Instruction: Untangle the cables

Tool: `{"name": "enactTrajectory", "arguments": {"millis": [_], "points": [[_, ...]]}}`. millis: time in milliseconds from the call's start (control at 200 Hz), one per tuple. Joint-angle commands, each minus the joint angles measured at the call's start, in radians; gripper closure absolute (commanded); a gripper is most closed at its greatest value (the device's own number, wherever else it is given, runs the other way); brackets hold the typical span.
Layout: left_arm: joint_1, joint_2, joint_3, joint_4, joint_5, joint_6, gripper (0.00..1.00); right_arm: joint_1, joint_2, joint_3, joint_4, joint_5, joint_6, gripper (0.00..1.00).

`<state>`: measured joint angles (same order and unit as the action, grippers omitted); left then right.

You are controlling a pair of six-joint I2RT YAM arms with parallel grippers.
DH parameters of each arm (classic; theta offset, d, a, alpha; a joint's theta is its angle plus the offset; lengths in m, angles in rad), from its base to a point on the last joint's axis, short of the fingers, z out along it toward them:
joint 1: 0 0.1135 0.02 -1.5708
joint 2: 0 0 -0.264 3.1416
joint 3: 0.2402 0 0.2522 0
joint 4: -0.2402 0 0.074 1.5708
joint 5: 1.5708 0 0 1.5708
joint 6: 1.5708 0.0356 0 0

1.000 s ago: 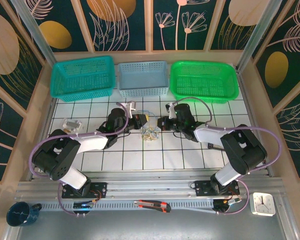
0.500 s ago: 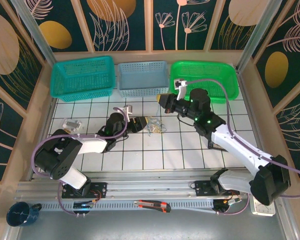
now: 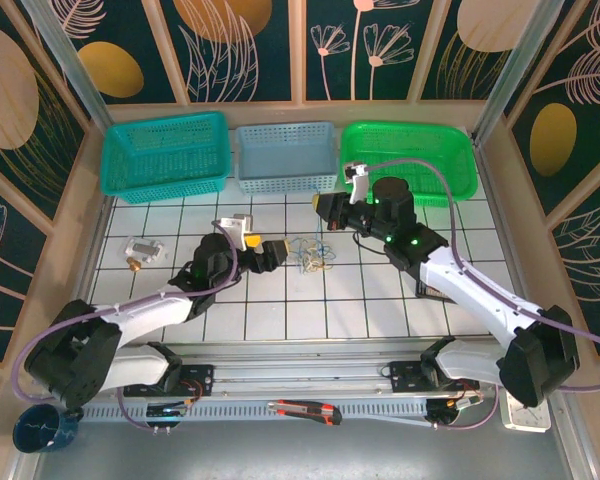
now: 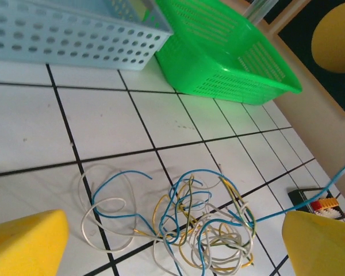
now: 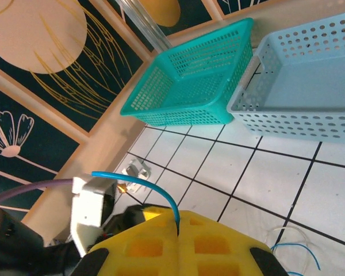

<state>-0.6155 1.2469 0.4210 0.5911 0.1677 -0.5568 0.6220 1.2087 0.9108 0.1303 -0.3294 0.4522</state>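
The cables [image 3: 313,256] lie in a loose knot on the white tiled table [image 3: 280,312], just ahead of the left pincer [image 3: 270,252], whose yellow fingers stand spread wide. The right pincer [image 5: 177,225] is pressed together on one blue strand [image 5: 139,183]. I'd pin the knot low with the left while the right draws away slowly. How that strand threads through the loops is too fine to make out.
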Motion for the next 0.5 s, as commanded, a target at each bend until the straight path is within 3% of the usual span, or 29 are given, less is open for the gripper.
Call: {"name": "enactTrajectory", "arguments": {"millis": [0,175,345,495], "points": [[-0.005,-0.007,0.055,-0.059,0.069,0.150,0.05,0.010,0.018,0.041,0.004,0.010,-0.018,1.00],[-0.036,0.101,0.165,-0.032,0.157,0.206,0.06,0.018,0.028,0.049,0.006,0.012,-0.013,1.00],[-0.099,0.251,0.282,-0.017,0.160,0.250,0.07,0.039,0.031,0.079,0.002,0.014,-0.001,1.00],[-0.117,0.362,0.323,0.071,0.122,0.222,0.15,0.059,0.035,0.149,-0.009,0.002,0.010,1.00]]}}
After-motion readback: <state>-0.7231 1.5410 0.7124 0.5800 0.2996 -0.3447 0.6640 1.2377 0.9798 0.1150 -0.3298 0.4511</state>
